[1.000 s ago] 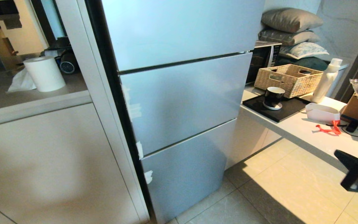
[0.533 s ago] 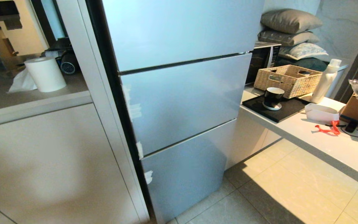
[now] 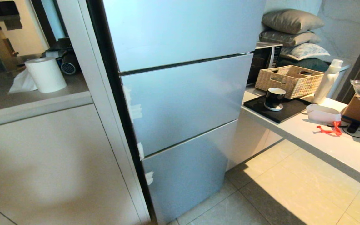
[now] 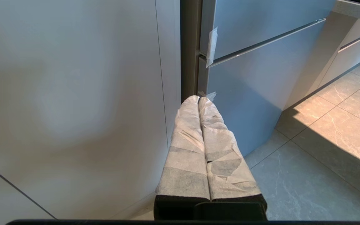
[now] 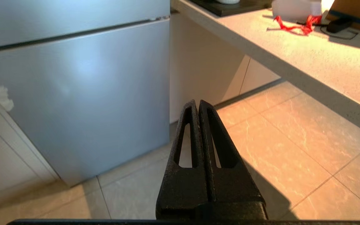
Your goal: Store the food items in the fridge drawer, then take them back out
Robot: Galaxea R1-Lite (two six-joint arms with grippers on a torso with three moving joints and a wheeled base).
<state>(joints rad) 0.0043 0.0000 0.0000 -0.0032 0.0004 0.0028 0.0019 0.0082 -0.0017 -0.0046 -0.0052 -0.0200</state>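
Head view: your right arm has dropped out of frame; fridge (image 3: pixel 180 103) fully shut, so drawer and food aren't visible. Left wrist: left claw (image 4: pixel 198 100) clenched, empty, by the fridge's lower corner. Right wrist: right claw (image 5: pixel 198 104) clenched, empty, over the floor (image 5: pixel 292 150) — looks parked, task likely done or unstarted.

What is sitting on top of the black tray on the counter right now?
On the black tray stands one black cup with a white inside. The wicker basket sits just behind the tray; whether it overlaps the tray's back edge cannot be seen.
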